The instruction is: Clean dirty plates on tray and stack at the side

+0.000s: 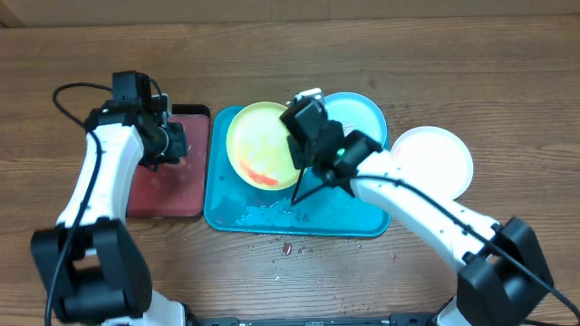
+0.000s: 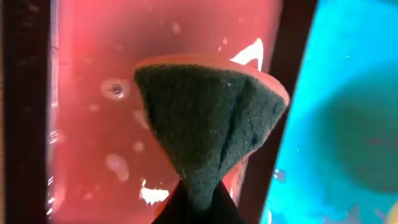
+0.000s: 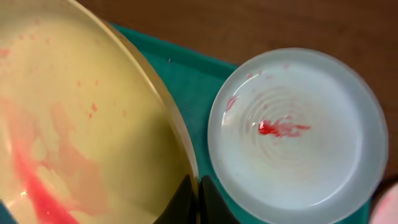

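My right gripper (image 3: 198,198) clamps the green plate (image 3: 81,124) rim: brace firmly. My left gripper (image 2: 194,210), clenching the sponge (image 2: 208,130), should let go next.

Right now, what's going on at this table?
The left gripper is shut on a green scouring sponge and hangs over the small reddish tray. The right gripper is pinched on the rim of the lime-green plate, which is over the turquoise tray and smeared with red sauce. The cyan plate sits on that tray with a red smear. The white plate lies on the table to the tray's right.
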Robot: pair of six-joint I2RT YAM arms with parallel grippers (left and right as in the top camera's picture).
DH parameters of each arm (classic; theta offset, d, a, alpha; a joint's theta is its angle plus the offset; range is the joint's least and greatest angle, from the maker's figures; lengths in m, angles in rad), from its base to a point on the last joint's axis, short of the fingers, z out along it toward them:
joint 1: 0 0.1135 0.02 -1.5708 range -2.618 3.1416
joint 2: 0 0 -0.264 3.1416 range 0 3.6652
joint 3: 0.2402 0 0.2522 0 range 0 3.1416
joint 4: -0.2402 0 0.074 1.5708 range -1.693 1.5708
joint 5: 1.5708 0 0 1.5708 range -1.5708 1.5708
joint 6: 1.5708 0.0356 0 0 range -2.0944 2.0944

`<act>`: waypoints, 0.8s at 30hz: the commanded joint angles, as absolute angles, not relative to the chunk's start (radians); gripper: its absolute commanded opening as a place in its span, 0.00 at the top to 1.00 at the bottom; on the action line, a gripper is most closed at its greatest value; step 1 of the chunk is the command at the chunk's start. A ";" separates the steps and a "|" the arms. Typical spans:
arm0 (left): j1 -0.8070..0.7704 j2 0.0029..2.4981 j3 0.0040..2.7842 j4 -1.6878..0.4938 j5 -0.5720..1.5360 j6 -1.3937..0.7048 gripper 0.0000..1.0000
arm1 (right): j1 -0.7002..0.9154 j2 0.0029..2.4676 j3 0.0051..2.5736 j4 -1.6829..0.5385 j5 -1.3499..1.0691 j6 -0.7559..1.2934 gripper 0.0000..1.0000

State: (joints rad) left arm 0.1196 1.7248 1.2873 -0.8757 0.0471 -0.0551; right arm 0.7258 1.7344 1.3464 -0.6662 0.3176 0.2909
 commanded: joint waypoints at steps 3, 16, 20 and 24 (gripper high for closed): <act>0.119 1.844 1.289 -0.850 0.034 -0.022 0.96 | 0.850 1.716 1.367 -0.653 0.749 0.148 0.96; 0.119 1.947 1.289 -0.852 -0.032 -0.030 0.41 | 0.997 1.716 1.367 -0.604 1.166 0.121 0.96; 0.119 1.947 1.289 -0.844 -0.032 -0.030 0.38 | 1.034 1.716 1.367 -0.584 1.252 0.121 0.96; 0.119 1.947 1.289 -0.818 -0.032 -0.055 0.36 | 1.058 1.716 1.367 -0.540 1.285 0.076 0.96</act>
State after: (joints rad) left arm 0.1196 1.9377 1.2869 -0.8318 -0.0204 -0.0418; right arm 1.0397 1.7309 1.3464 -0.5663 1.1919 0.1078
